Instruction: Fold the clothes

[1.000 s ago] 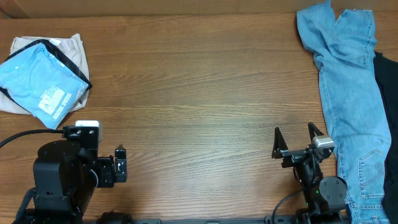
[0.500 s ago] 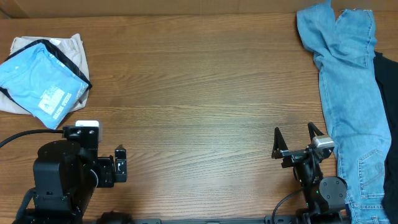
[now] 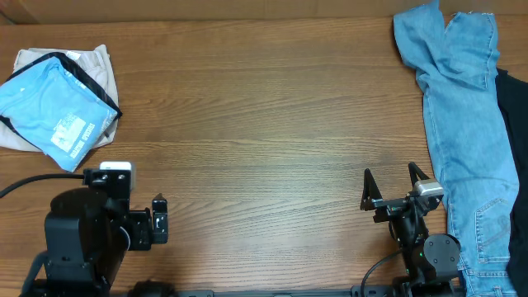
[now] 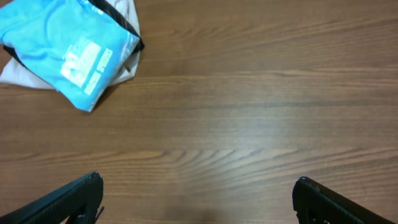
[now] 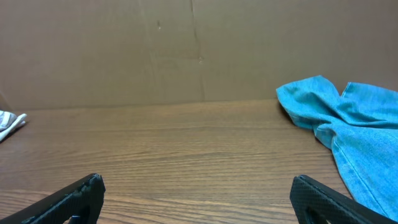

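The light sky-blue T-shirt [image 3: 51, 107] lies folded at the table's far left, small white print facing up. It also shows in the left wrist view [image 4: 62, 46] at the top left. My left gripper [image 3: 162, 220] is open and empty near the front left, well short of the shirt; in its wrist view [image 4: 198, 186] the jaws stand wide over bare wood. My right gripper [image 3: 389, 175] is open and empty at the front right, just left of the jeans; its wrist view [image 5: 198, 183] shows wide jaws over bare wood.
The shirt rests on a beige garment [image 3: 95, 62] with a black cloth edge [image 3: 87, 82] between them. Faded blue jeans [image 3: 466, 124] lie along the right side, also in the right wrist view [image 5: 348, 124]. A black garment [image 3: 516, 124] lies at the right edge. A cardboard wall [image 5: 186, 50] stands at the back.
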